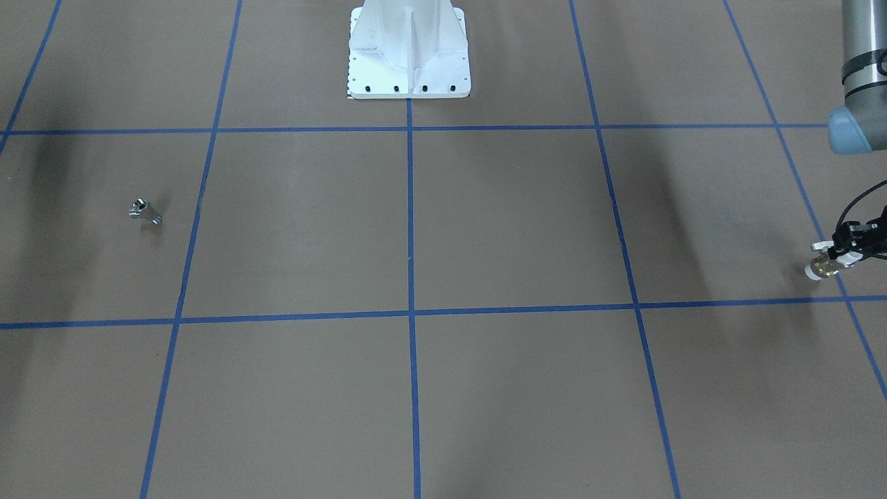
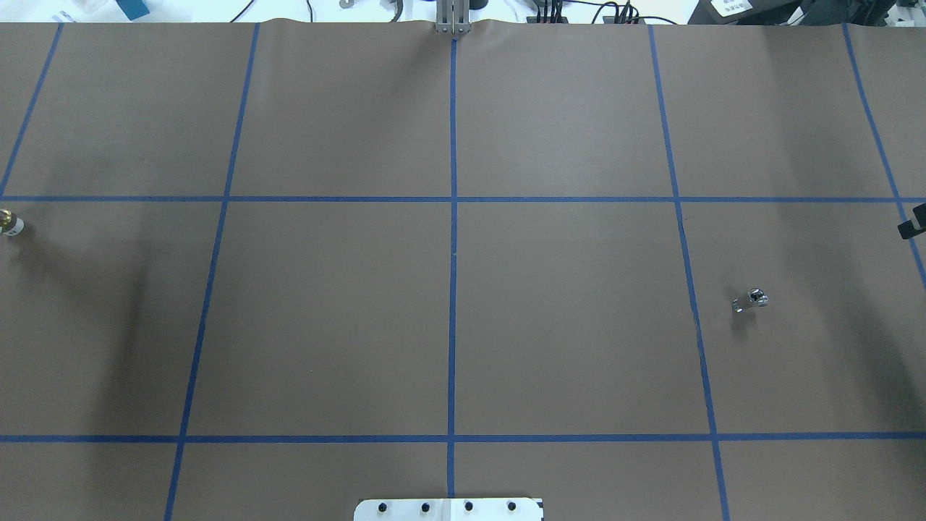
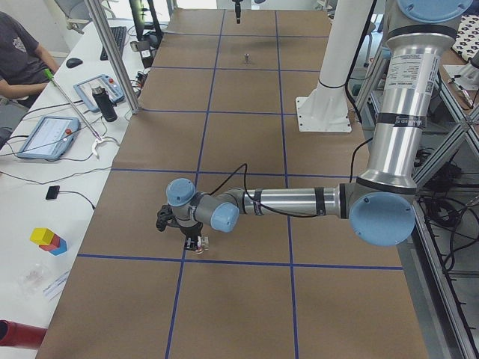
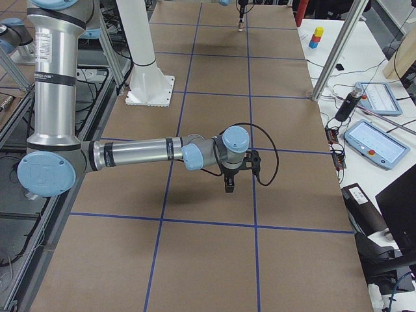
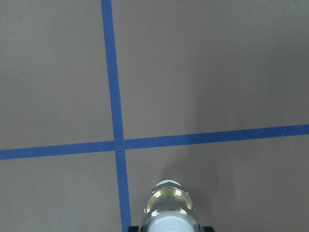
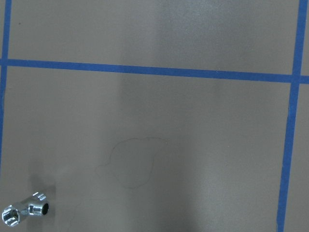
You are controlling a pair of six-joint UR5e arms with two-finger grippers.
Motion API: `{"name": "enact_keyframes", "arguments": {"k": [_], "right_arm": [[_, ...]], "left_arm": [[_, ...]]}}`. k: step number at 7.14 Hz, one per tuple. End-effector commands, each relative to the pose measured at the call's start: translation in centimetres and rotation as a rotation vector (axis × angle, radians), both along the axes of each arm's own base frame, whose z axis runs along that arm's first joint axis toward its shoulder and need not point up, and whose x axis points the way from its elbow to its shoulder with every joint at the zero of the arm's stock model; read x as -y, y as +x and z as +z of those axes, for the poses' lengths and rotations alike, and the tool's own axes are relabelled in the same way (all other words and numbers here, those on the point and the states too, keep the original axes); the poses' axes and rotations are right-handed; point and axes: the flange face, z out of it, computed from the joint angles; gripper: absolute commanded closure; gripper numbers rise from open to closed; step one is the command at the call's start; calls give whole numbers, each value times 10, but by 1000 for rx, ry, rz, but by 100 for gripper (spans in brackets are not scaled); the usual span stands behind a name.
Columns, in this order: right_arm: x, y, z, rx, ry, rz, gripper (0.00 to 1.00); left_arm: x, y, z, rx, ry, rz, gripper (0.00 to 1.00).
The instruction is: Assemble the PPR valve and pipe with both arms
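The left claw [image 1: 842, 255], black and two-fingered, is clamped on the small stubby PPR valve [image 1: 821, 267], which has white plastic ends and a brass-coloured middle. In the front-facing view this pair sits at the far right edge, about halfway down, just above a horizontal blue tape line. In the overhead view the PPR valve [image 2: 11, 223] pokes in at the far left edge, just below the upper tape line. The left wrist view shows it end-on at the bottom centre [image 5: 169, 209], just right of a vertical tape strip. I cannot tell whether its lower end touches the brown paper-covered table [image 1: 513, 229].

The tiny shiny silver metal pipe fitting [image 1: 144, 211] lies alone on the table at the left of the front-facing view and to the right of centre in the overhead view [image 2: 750, 299]. It is well apart from the PPR valve. It shows in the lower left corner of the right wrist view [image 6: 24, 212], touched by nothing.

The right claw [image 4: 228, 188] points down at the table in the middle of the right-side view. Only a black sliver of it enters at the right edge of the overhead view, above and to the right of the pipe fitting. I cannot tell whether its fingers are apart or together.

The white bolted pedestal [image 1: 409, 62] stands at the top centre of the front-facing view.
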Motion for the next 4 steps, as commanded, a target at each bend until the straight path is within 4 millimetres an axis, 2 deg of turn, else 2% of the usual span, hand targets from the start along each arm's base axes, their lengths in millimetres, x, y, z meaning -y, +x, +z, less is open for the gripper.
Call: {"name": "enact_keyframes", "arguments": {"k": [1, 2, 3, 4], "right_arm": [[1, 0, -1, 0, 1, 0, 0], [1, 0, -1, 2, 1, 0, 0], [1, 0, -2, 2, -2, 3, 0], [1, 0, -4, 3, -27, 28, 0]], "left_arm": [[-1, 2, -2, -36, -12, 9, 57], [0, 2, -5, -38, -13, 7, 77], [1, 1, -5, -38, -13, 5, 81], [1, 0, -5, -37, -15, 2, 100]]}}
